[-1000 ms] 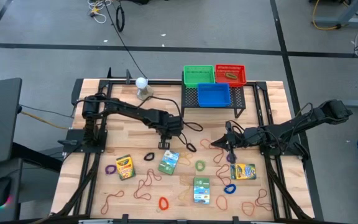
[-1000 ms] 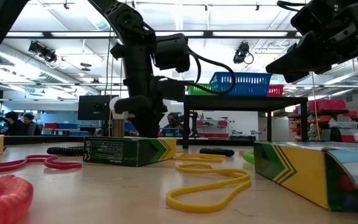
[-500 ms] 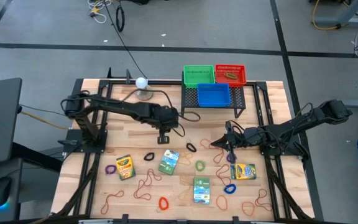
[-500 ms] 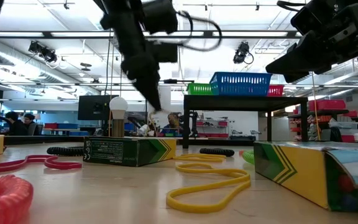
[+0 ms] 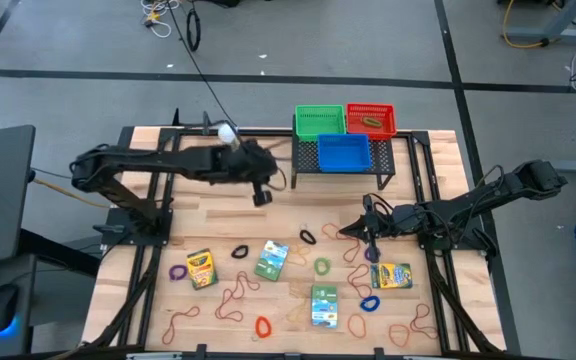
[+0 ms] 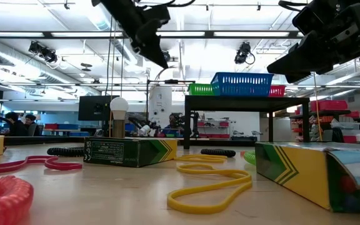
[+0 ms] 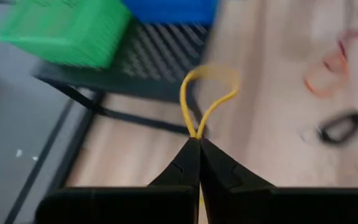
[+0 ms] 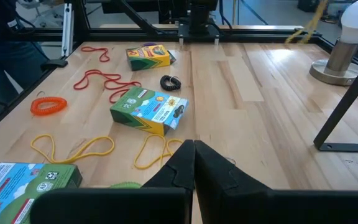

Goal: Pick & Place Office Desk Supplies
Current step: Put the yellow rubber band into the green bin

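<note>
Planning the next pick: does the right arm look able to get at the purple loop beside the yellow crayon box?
Probably yes. The right gripper is shut on nothing, and the purple loop lies just beside it by the yellow crayon box, nothing covering it.

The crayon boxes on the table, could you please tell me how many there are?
4: one at the left, one mid-table, one toward the front, one on the right. None seems hidden.

The wooden table (image 5: 198,225) carried four crayon boxes (image 5: 271,260), scattered rubber bands (image 5: 236,293) and small loops (image 5: 178,271) towards its front edge, while a mesh rack (image 5: 346,172) and a lamp (image 5: 229,140) stood along the back edge.
</note>
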Controlling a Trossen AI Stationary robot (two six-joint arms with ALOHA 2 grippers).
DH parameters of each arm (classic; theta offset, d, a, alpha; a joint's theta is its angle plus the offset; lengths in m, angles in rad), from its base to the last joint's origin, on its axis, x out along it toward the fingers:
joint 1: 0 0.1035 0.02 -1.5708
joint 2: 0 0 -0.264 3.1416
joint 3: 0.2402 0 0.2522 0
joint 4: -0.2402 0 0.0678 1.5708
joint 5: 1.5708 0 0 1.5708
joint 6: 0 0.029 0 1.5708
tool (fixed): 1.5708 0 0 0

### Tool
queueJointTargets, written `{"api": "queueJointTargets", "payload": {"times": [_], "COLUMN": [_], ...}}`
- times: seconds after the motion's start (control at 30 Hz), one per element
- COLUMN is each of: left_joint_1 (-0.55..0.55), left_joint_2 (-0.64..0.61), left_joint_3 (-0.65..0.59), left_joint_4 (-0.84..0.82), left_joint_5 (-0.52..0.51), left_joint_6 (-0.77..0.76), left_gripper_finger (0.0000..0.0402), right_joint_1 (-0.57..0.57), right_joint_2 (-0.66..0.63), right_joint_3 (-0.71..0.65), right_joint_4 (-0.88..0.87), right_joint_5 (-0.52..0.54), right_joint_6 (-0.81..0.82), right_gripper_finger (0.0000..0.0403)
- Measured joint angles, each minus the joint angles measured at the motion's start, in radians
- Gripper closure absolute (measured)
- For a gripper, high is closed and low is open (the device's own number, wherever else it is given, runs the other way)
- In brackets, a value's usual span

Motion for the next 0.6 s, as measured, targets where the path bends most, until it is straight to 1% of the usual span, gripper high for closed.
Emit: {"api": "queueJointTargets", "payload": {"times": [0.1,0.43,0.53,0.6], "left_joint_1": [0.052,0.219,0.260,0.278], "left_joint_2": [-0.005,0.004,0.010,0.029], "left_joint_3": [0.000,0.002,0.027,0.065], "left_joint_4": [0.085,0.428,0.463,0.479], "left_joint_5": [0.015,0.136,0.171,0.184], "left_joint_6": [0.030,0.110,0.113,0.117], "left_gripper_finger": [0.0400,0.0400,0.0400,0.0400], "right_joint_1": [0.000,0.000,0.000,0.000], "right_joint_2": [0.000,0.000,0.000,0.000], "right_joint_3": [0.000,0.000,0.000,0.000], "right_joint_4": [0.000,0.000,0.000,0.000], "right_joint_5": [0.000,0.000,0.000,0.000], "right_joint_6": [0.000,0.000,0.000,0.000], "right_gripper_finger": [0.0391,0.0391,0.0391,0.0391]}}
